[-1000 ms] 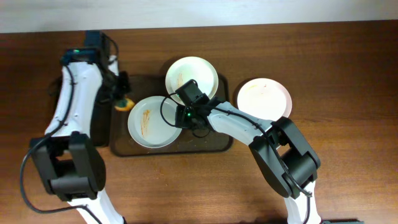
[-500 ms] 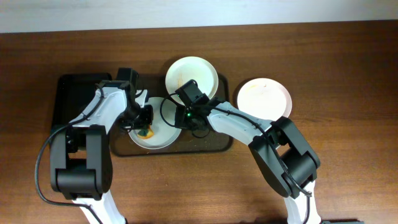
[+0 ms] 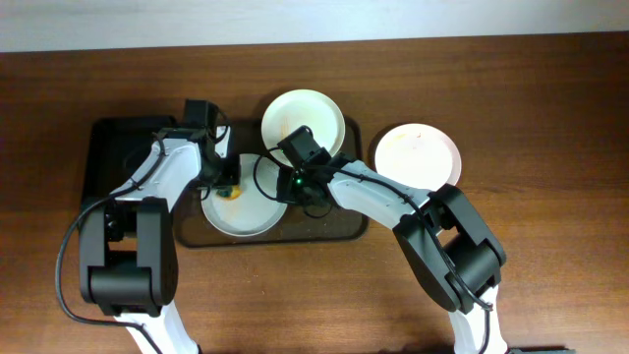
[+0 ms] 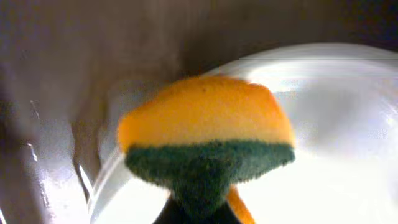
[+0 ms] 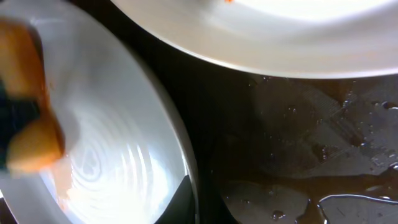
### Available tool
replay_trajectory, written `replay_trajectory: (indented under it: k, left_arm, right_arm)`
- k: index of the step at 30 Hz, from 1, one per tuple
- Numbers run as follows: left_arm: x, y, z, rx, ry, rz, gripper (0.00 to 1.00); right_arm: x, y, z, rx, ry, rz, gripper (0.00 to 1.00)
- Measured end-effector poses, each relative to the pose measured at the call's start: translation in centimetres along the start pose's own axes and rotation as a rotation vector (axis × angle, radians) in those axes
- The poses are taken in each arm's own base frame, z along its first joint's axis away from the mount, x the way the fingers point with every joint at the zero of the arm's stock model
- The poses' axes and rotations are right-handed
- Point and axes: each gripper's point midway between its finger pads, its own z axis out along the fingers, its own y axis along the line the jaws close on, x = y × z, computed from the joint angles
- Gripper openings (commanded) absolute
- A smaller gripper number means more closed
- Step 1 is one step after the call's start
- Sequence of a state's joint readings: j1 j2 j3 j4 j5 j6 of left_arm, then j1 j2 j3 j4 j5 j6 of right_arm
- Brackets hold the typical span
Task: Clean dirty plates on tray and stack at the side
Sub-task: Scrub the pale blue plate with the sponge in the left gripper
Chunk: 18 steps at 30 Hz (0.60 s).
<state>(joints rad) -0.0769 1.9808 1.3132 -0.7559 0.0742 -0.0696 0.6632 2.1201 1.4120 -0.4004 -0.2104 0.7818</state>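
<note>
Looks like a robotics lab bench staged for dishwashing: two white-and-black robot arms [image 3: 162,172] at a brown wood-grain table [image 3: 550,98], yellow-and-green scrubbing sponge [image 4: 205,143] over a round shallow white plate [image 3: 246,216], wet dark brown rectangular tray [image 3: 314,231] beneath the sponge, plain pale wall strip [image 3: 314,20] well beyond it.

The sponge [image 4: 205,146] is blurred in the left wrist view, its lower end cut off by the bottom edge; the plate [image 4: 336,124] beneath runs off the right edge. Overhead, the left gripper [image 3: 229,190] and right gripper [image 3: 285,187] sit under their own wrists, jaws unseen.
</note>
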Motion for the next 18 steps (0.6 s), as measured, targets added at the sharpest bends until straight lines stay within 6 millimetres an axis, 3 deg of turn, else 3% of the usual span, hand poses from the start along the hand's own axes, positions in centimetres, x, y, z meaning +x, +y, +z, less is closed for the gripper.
replay_trajectory:
  k: [1, 4, 7, 10, 12, 14, 18]
  left_arm:
    - [1.9, -0.1, -0.1, 0.011, 0.079, -0.004, 0.01]
    - [3.7, -1.8, -0.4, 0.114, 0.152, 0.040, 0.01]
    - [3.0, -3.3, -0.5, 0.204, 0.116, 0.083, 0.01]
    - [0.4, -3.9, -0.3, 0.230, 0.004, 0.118, 0.01]
    - [-0.8, -3.5, -0.3, 0.205, -0.042, 0.124, 0.01]
    - [-1.8, -1.9, 0.0, 0.102, -0.078, 0.097, 0.01]
    - [-0.1, 0.3, 0.1, -0.018, -0.006, 0.014, 0.01]
  right_arm:
    - [0.0, 0.0, 0.0, 0.000, 0.002, 0.000, 0.04]
    - [0.1, 0.0, 0.0, 0.000, 0.003, 0.001, 0.04]
    - [0.1, 0.0, 0.0, 0.001, 0.003, 0.001, 0.04]
    - [0.1, 0.0, 0.0, 0.000, 0.004, 0.000, 0.04]
    - [0.1, 0.0, 0.0, 0.000, 0.004, 0.001, 0.04]
    - [0.1, 0.0, 0.0, 0.000, 0.004, 0.001, 0.04]
    - [0.2, 0.1, 0.0, -0.005, 0.010, 0.000, 0.04]
